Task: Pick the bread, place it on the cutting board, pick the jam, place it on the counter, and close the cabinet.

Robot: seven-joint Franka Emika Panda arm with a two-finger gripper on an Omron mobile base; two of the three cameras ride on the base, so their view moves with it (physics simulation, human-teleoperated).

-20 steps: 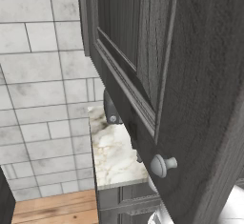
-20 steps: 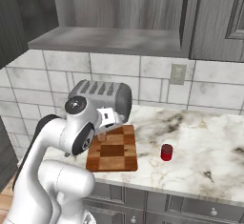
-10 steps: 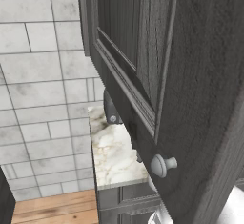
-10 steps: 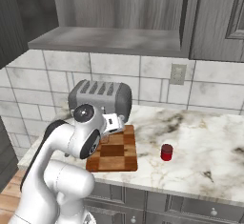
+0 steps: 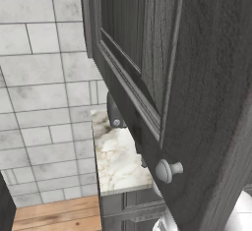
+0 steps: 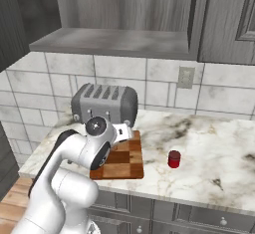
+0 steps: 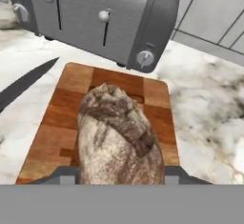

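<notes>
Hand view: bread big in foreground, clamped in tool, jaws closed tight on loaf, hanging over cutting board. Toaster just behind board; knife blade on counter beside board's edge. Right base view: arm bent low over board, toaster behind, small red jar on counter apart from board. Left base view: cabinet door open, round knob close to camera.
</notes>
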